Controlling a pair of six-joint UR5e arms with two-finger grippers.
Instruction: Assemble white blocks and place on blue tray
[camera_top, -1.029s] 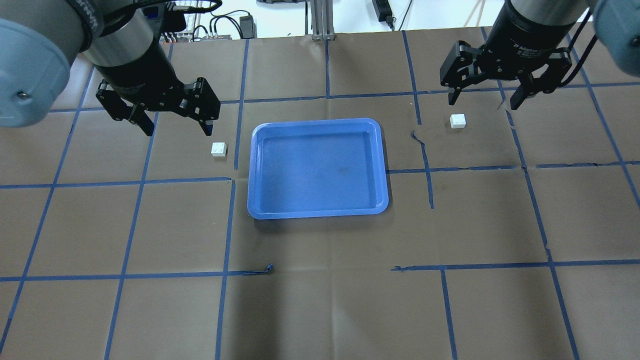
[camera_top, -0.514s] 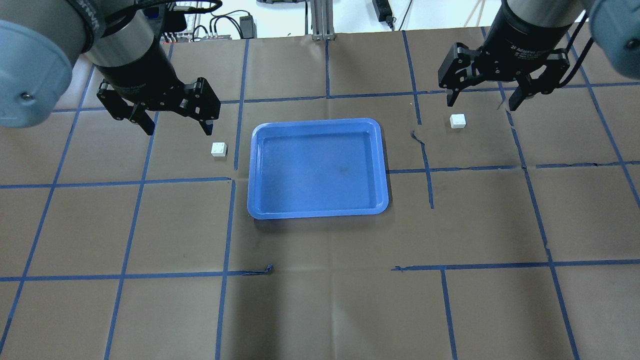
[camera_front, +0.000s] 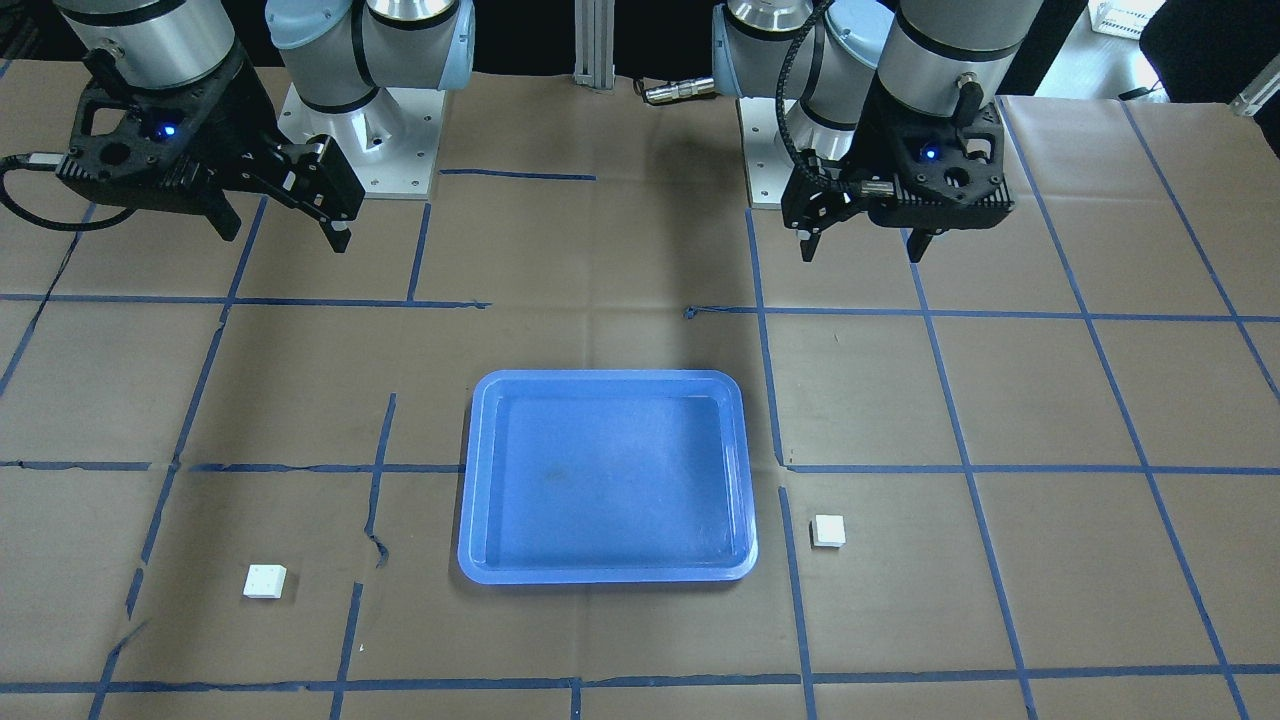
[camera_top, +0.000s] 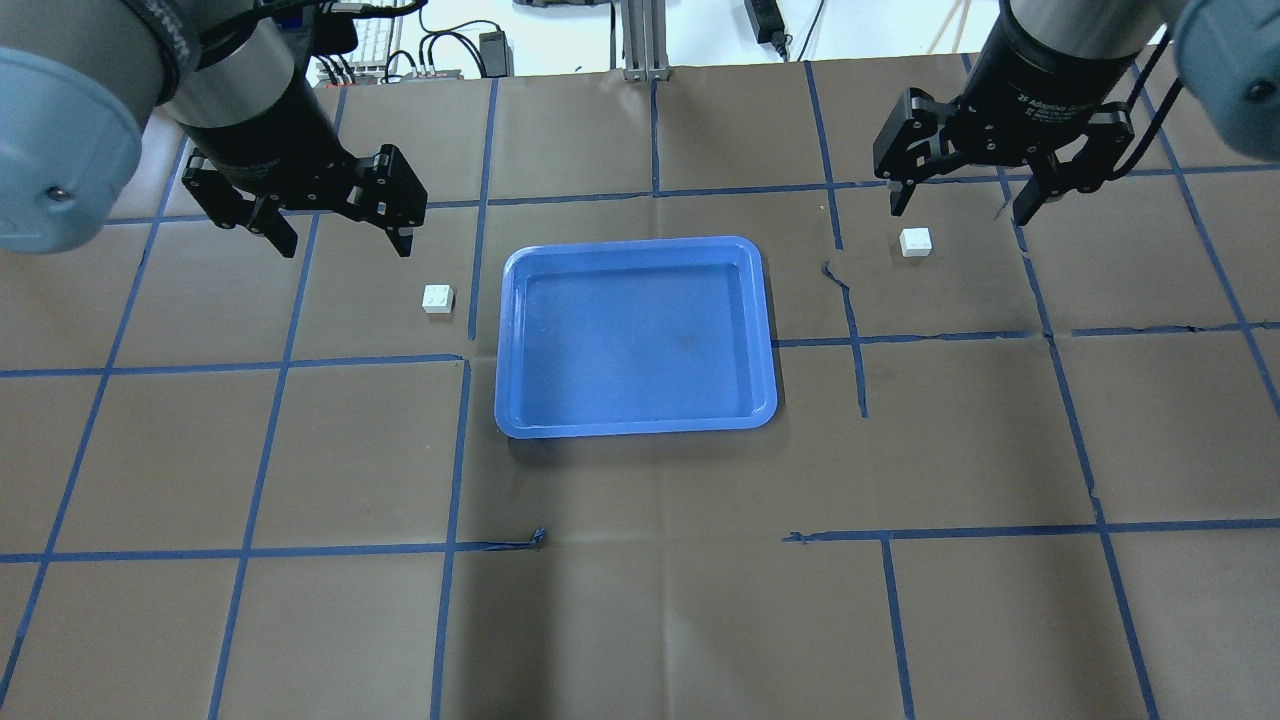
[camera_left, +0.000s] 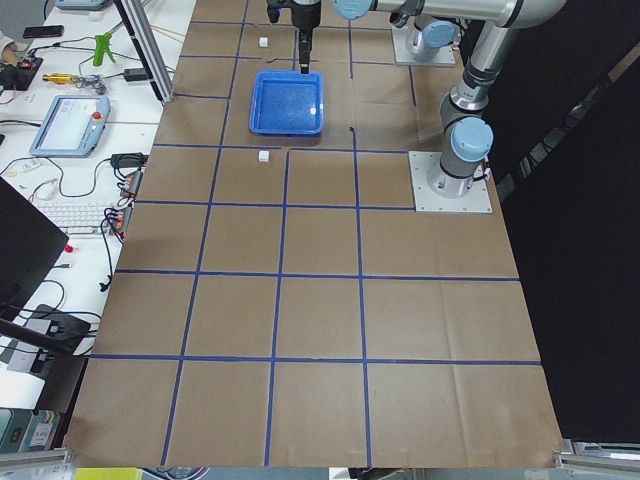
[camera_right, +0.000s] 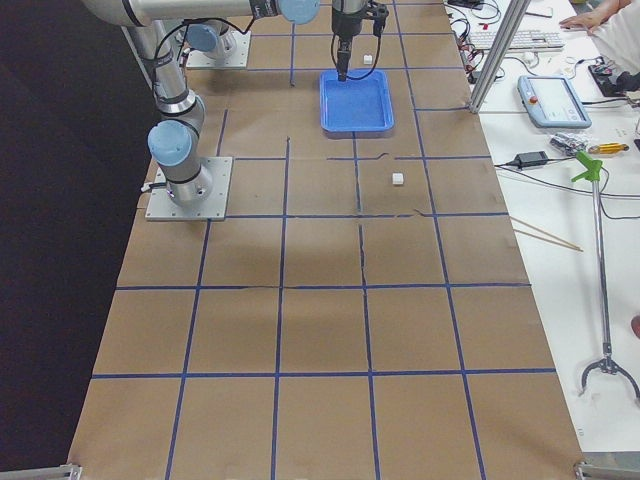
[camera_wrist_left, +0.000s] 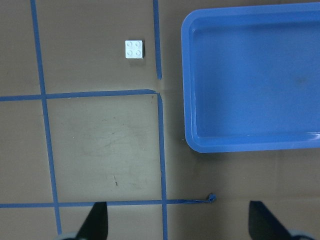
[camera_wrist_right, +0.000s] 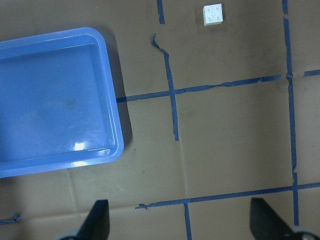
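Note:
The blue tray lies empty at the table's middle; it also shows in the front view. One white block sits on the paper just left of the tray, studs up. The other white block sits apart, right of the tray. My left gripper hangs open and empty above the table, behind and left of its block. My right gripper hangs open and empty, just behind and right of its block. The two blocks are separate.
Brown paper with a blue tape grid covers the table, with torn tape ends in front of the tray. The arm bases stand at the robot's edge. Cables and a metal post lie past the far edge.
My left gripper has drawn back a little, away from its block. My right gripper has hardly moved. Both stay open; blocks and tray have not moved.

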